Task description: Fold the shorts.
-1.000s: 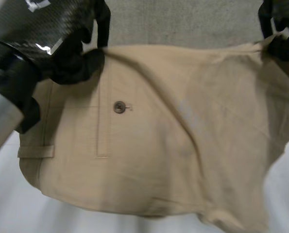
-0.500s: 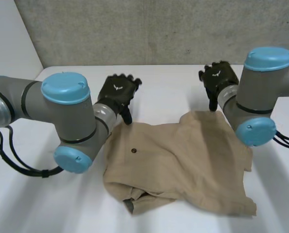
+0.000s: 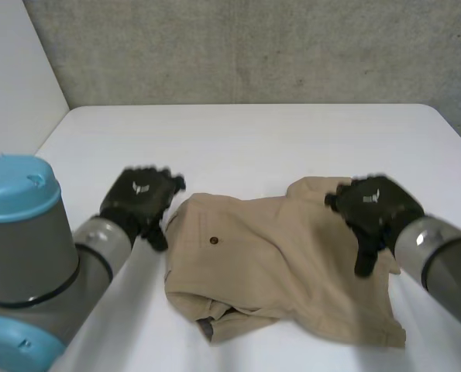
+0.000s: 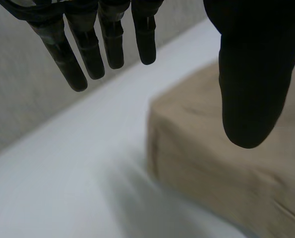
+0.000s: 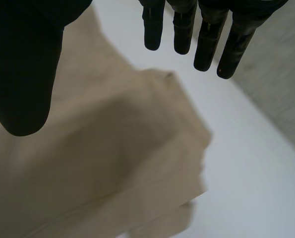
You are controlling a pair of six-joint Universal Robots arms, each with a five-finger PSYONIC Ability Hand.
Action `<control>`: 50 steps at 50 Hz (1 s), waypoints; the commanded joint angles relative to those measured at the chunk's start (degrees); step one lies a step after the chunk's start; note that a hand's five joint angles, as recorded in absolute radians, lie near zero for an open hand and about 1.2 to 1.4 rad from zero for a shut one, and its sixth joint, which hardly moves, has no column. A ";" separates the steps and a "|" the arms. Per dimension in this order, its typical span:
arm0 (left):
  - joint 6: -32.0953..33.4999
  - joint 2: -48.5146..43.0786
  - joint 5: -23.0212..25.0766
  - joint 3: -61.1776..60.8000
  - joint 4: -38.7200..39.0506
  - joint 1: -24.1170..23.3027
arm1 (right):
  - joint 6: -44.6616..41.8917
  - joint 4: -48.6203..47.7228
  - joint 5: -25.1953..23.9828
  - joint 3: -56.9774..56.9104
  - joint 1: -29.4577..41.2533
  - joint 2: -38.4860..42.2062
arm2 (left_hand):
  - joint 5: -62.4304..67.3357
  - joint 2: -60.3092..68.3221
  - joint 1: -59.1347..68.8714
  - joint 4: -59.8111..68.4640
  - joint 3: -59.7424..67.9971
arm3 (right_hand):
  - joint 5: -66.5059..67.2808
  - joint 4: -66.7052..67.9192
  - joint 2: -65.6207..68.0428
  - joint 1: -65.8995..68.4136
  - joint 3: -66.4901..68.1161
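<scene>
- My left hand (image 3: 141,203) hung just beside the far left corner of the shorts (image 3: 284,263). Its fingers were straight, spread from the thumb and holding nothing. I judged it sat there because that corner is a natural place to grasp the cloth for a fold.
- My right hand (image 3: 373,209) hovered over the far right corner, likewise slack and empty, thumb pointing down towards the fabric.
- The tan shorts lay in a rough rectangle on the white table (image 3: 253,139), nearer my right arm. The button (image 3: 213,240) faced up, and a rumpled under-layer poked out along the edge closest to me. That read to me as a fold laid down but untidy, so smoothing or another fold seemed due.
- The left wrist view gave what the head view could not: a clear gap between the fingers (image 4: 112,39) and thumb. There was bare table under the fingers, and the shorts (image 4: 211,163) lay beneath the thumb side, apparently untouched.
- The right wrist view showed the fingers (image 5: 206,39) out past the cloth's edge. The shorts (image 5: 112,148) lay creased under the thumb, with a turned-up corner that the head view flattened.
- Only the head view gave me the whole outline and both hands at once.
</scene>
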 commanded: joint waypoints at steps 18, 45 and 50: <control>-10.42 -6.07 0.15 -5.41 1.46 -0.49 | 1.73 -13.75 -3.65 21.46 -5.08 -1.72 | 26.41 26.73 26.60 26.58 26.74 | 30.47 30.80 30.98 34.84 30.90; -9.54 20.28 0.15 -1.46 3.31 -1.28 | 0.76 -3.40 -4.62 1.79 -4.46 -18.57 | 58.72 59.04 58.92 58.89 59.06 | 63.82 64.15 64.33 68.19 64.26; -9.54 27.05 -0.03 1.35 3.22 0.38 | 2.25 -2.95 -6.02 -2.00 -4.11 -21.67 | 58.72 59.04 58.92 58.89 59.06 | 63.82 64.15 64.33 68.19 64.26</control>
